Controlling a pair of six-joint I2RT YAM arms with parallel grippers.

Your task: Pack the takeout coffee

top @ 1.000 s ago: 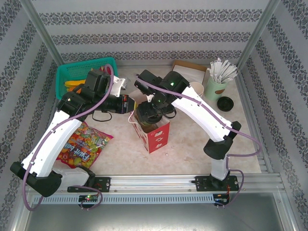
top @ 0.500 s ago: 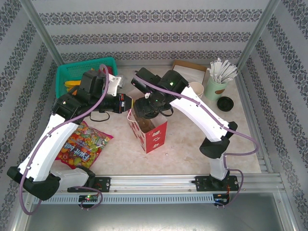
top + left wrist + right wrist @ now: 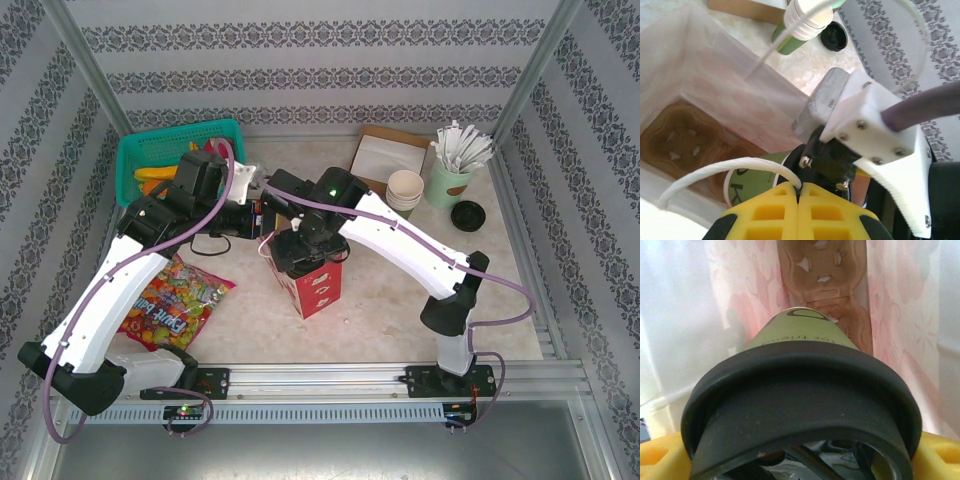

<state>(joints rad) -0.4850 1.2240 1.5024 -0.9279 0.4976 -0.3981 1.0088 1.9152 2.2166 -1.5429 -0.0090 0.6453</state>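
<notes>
Takeout coffee [image 3: 800,337] is inside the bag [image 3: 322,290] at the centre of the top view, lid [image 3: 800,405] end up, base pointing at the cardboard cup carrier [image 3: 822,270] on the bag floor. Right gripper [image 3: 303,250] is down in the bag mouth, jaws spread wide around the cup just under the lid, yellow pads on either side, so it has the cup. Left gripper [image 3: 798,192] is pinched fully shut on the bag's white cord handle [image 3: 715,172], pulling that side of the mouth open. In the left wrist view the green cup wall sits bottom centre, below the bag rim, with the carrier sockets to the left of it. Done: cup picked, brought over and lowered into the bag. Left, as I read it: seat the base in a carrier socket (can't tell whether it touches yet), let go, lift the right arm clear of the bag walls, then drop the handle. Call it most of the way through.
</notes>
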